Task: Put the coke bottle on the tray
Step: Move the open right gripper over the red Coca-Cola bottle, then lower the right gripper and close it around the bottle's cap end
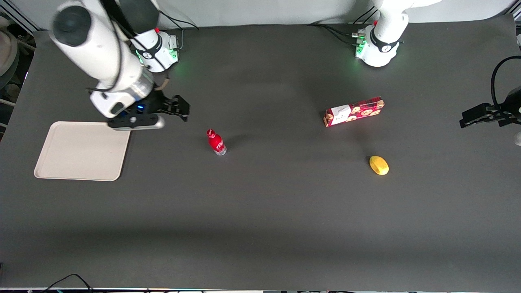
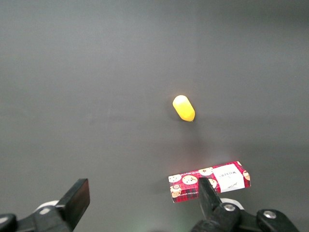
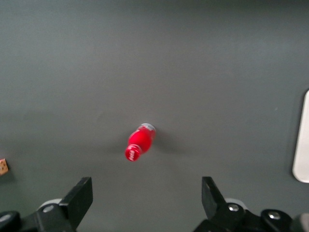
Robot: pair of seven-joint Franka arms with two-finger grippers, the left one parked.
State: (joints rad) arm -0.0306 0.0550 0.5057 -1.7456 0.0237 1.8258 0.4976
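The coke bottle [image 1: 216, 142], small with a red cap, red label and clear base, stands upright on the dark table mat. It also shows in the right wrist view [image 3: 139, 142], apart from the fingers. The beige tray [image 1: 83, 150] lies flat toward the working arm's end of the table; its edge shows in the right wrist view [image 3: 302, 145]. My right gripper [image 1: 179, 109] hangs above the mat between tray and bottle, a little farther from the front camera than both. It is open and empty [image 3: 147, 199].
A long red biscuit box [image 1: 354, 111] and a yellow lemon-like object [image 1: 379, 165] lie toward the parked arm's end of the table; both show in the left wrist view, the box [image 2: 210, 181] and the yellow object [image 2: 184, 108].
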